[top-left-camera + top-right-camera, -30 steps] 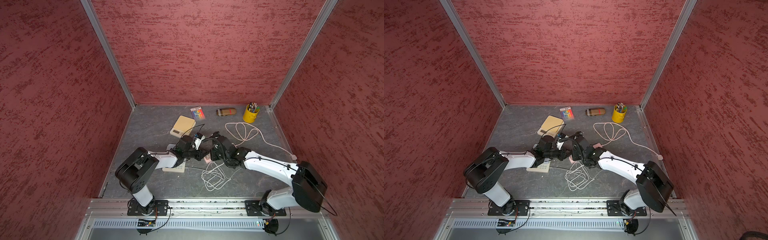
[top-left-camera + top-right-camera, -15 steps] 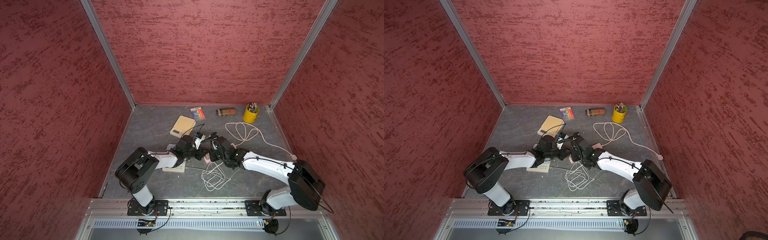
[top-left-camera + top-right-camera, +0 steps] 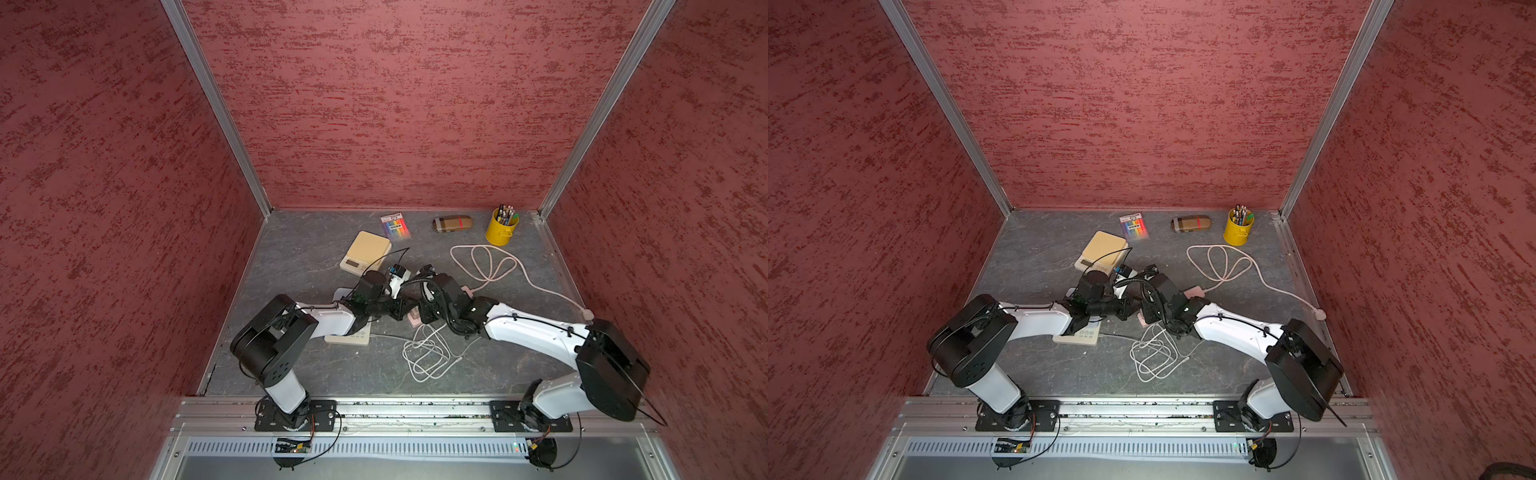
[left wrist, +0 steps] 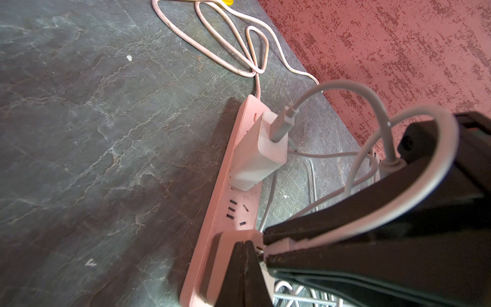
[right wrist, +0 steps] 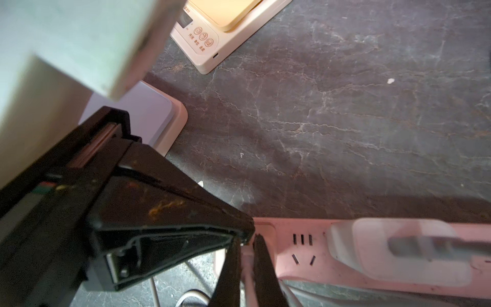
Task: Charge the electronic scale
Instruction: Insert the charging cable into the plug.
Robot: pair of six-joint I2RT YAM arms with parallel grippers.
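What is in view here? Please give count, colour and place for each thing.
beige-topped scale: 1, cream base, back centre of the table
white scale: 1, white, partly under the left arm
marker pack: 1, multicoloured, behind the beige-topped scale
case: 1, brown plaid, back
cup: 1, yellow, holds pencils, back right corner
power strip: 1, pink, mid-table
strip cord: 1, pink, looped toward the right wall
chargers: 2, white, plugged into the power strip
USB cable: 1, white, plugged into a charger, coiled in front
table: 1, dark grey marbled
left gripper: 1, black, shut, tips at the strip's end
right gripper: 1, black, shut on the USB cable
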